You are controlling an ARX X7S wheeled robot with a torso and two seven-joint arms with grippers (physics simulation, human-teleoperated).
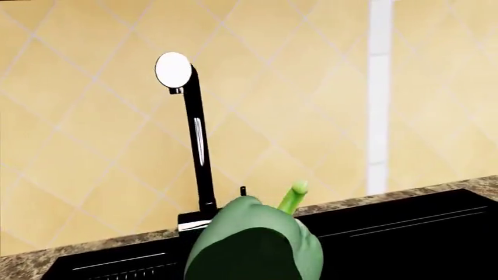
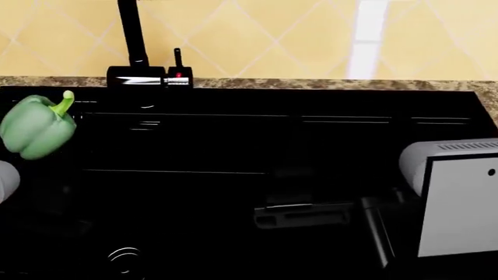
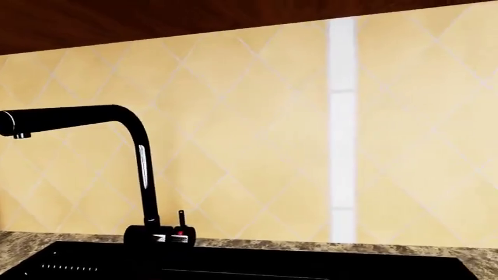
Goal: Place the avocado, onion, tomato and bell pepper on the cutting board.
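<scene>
kitchen | black sink [image 2: 233,146] | black faucet [image 3: 140,169] | yellow tiled backsplash [image 3: 249,116] | granite counter [image 2: 311,83]

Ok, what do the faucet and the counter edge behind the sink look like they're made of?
The faucet looks like glossy black metal or coated metal: a bright highlight streaks down its neck. The counter edge looks like polished granite-type stone, speckled brown and grey. Both are simulator renders, so that stays a guess.

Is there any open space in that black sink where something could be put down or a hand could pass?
The middle of the black sink basin looks bare, between the lobed green bell pepper at the robot's left and the white arm housing at its right. The back, around the black faucet, is tighter. A dark gripper-like shape low in the basin is hard to make out.
</scene>
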